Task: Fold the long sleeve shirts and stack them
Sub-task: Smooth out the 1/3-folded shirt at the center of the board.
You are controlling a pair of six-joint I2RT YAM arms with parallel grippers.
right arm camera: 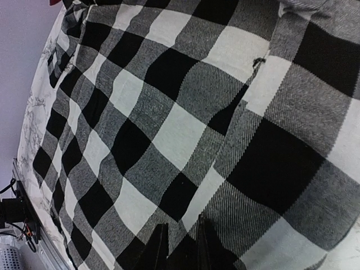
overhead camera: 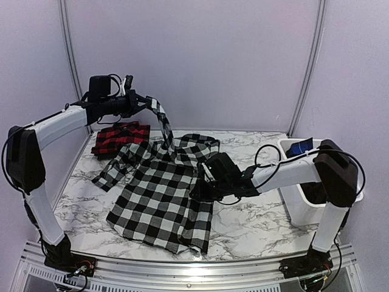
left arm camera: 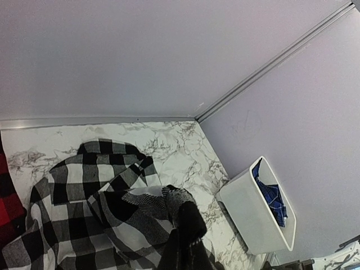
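Observation:
The black-and-white checked shirt (overhead camera: pixel 159 198) lies spread across the marble table (overhead camera: pixel 255 228). One of its sleeves (overhead camera: pixel 163 125) rises off the table to my left gripper (overhead camera: pixel 141 102), which is shut on the sleeve end high at the back left. In the left wrist view, the gripper (left arm camera: pixel 184 228) has the sleeve cloth (left arm camera: pixel 147 207) bunched over its dark fingers. My right gripper (overhead camera: pixel 199 191) is down on the shirt's right edge. In the right wrist view, its narrow gripper (right arm camera: pixel 179 247) is closing over the checked cloth (right arm camera: pixel 169 112). The red-and-black shirt (overhead camera: pixel 120 137) lies folded at the back left.
A white bin (overhead camera: pixel 298 207) with blue checked cloth (overhead camera: pixel 299 147) inside stands at the table's right edge, close behind my right forearm. It also shows in the left wrist view, bin (left arm camera: pixel 250 216) and cloth (left arm camera: pixel 271 194). Booth walls close in the table's back and sides.

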